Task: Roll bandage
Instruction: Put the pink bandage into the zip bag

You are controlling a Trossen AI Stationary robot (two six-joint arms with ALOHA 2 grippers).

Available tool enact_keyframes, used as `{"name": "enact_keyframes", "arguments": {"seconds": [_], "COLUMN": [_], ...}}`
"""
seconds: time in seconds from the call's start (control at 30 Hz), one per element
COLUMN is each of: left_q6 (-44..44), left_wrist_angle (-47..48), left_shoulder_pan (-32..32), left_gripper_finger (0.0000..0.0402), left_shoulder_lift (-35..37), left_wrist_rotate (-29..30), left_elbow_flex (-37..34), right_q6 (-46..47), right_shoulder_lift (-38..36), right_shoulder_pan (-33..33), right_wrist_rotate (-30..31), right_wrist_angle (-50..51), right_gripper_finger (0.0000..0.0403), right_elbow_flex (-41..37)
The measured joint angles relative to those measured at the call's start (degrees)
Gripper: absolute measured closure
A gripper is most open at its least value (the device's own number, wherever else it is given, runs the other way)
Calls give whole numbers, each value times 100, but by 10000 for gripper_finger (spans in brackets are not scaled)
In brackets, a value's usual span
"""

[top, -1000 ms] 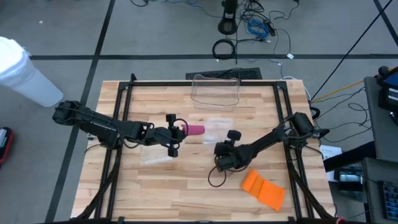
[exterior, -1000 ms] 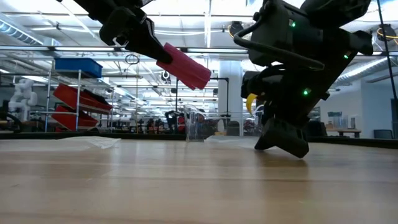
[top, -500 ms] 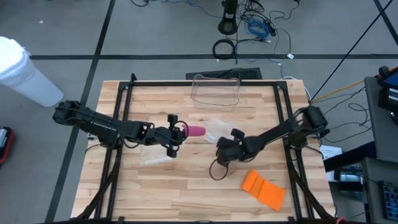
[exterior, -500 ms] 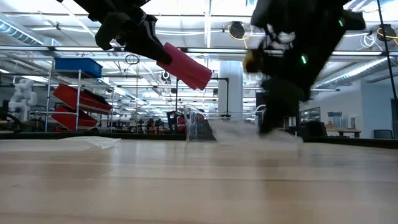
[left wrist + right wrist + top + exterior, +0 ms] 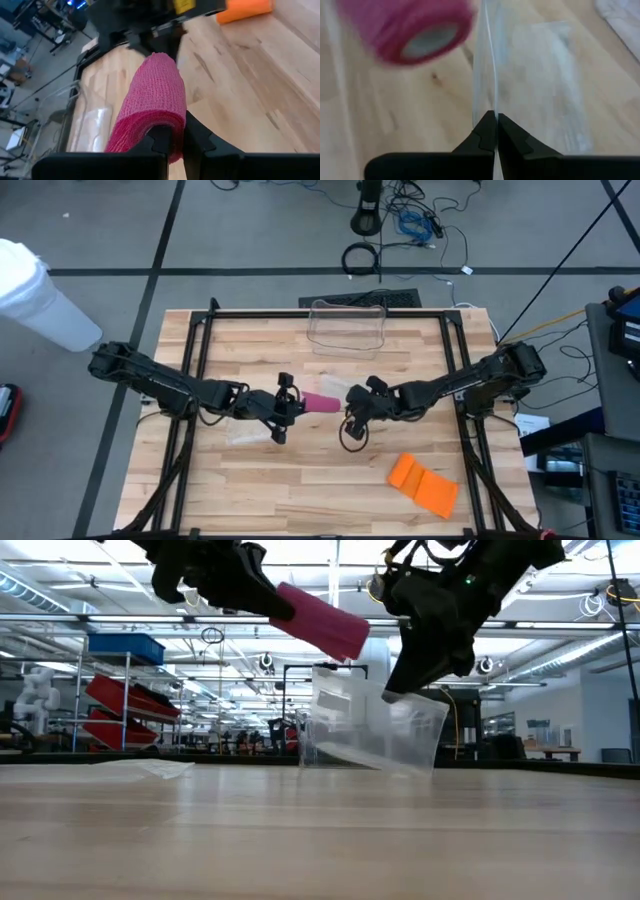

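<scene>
Left claw (image 5: 284, 406) is clamped on the pink bandage roll (image 5: 321, 402), held above mid-tabletop (image 5: 300, 470), long axis pointing toward the right claw (image 5: 352, 404). Right claw, just beside the roll's free end, pinches a clear plastic wrapper (image 5: 375, 732).

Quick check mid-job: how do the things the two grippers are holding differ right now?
The left gripper holds a pink bandage roll: opaque, thick, cylindrical. The right gripper pinches a clear plastic wrapper: see-through, thin, flat, hanging down. The roll sticks out stiffly; the wrapper dangles limp. Both are held off the table.
</scene>
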State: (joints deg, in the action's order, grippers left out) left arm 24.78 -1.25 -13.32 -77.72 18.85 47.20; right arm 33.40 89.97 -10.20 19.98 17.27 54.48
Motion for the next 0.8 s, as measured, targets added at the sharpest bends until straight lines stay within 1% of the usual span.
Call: {"name": "enact_keyframes", "arguments": {"seconds": [0.2,0.37,0.6,0.8], "left_q6": [245,275,-43,-43], "left_wrist_angle": [-498,-728,-719,-502], "left_shoulder_pan": [0,109,210,212], "left_gripper_finger": [375,375,375,375], "left_shoulder_lift": [-451,-647,-646,-646], "left_wrist_rotate": [-213,-219,-183,-192], "left_elbow_flex": [0,-2,-2,-2], "right_q6": [-40,-104,-129,-262], "right_shoulder_lift": [0,0,-1,-7], "right_shoulder_pan": [102,125,116,114], "right_wrist_rotate": [45,-66,-104,-91], "right_wrist_angle": [43,42,-112,-343], "right_gripper_finger": [403,403,403,403], "right_elbow_flex": [0,0,9,9]}}
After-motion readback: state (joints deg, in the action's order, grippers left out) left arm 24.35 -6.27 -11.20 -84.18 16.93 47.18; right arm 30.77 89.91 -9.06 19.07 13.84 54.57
